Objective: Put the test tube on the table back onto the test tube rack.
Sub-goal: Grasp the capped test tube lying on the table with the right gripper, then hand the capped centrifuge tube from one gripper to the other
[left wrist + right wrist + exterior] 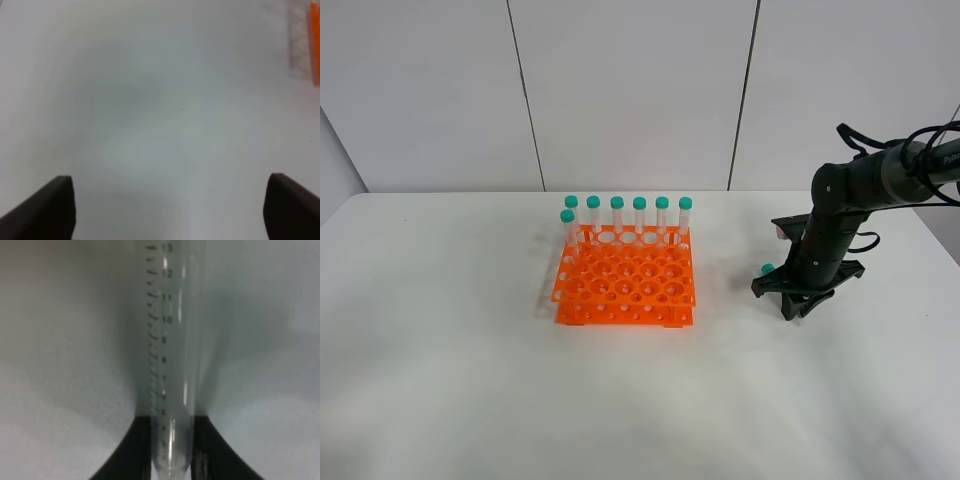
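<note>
- The white tabletop [440, 380] fills the high view, its rounded back corners meeting a pale panelled wall [630, 90].
- The orange test tube rack [625, 285] stands on it a little left of centre, two tiers of round holes. Seven teal-capped tubes [639, 218] stand upright in it, six along the back row and one just in front of that row at its left end.
- My right arm [840, 215], black and cabled, comes in from the right edge and angles down to the tabletop, well apart from the rack.
- My right hand [798, 308] sits low at the surface, its two black fingers [132, 455] clamped on the test tube near its tapered tip.
- My left hand [170, 210] shows only in its own wrist view, fingers wide apart over bare white surface, with a blurred sliver of orange rack at the picture's edge.
- The test tube [170, 340] runs out from my right hand's grip, clear, with printed graduation marks [152, 315] up its side. I cannot tell whether it touches the tabletop.
- Its teal cap [767, 269] pokes out on the rack side of my right hand.
</note>
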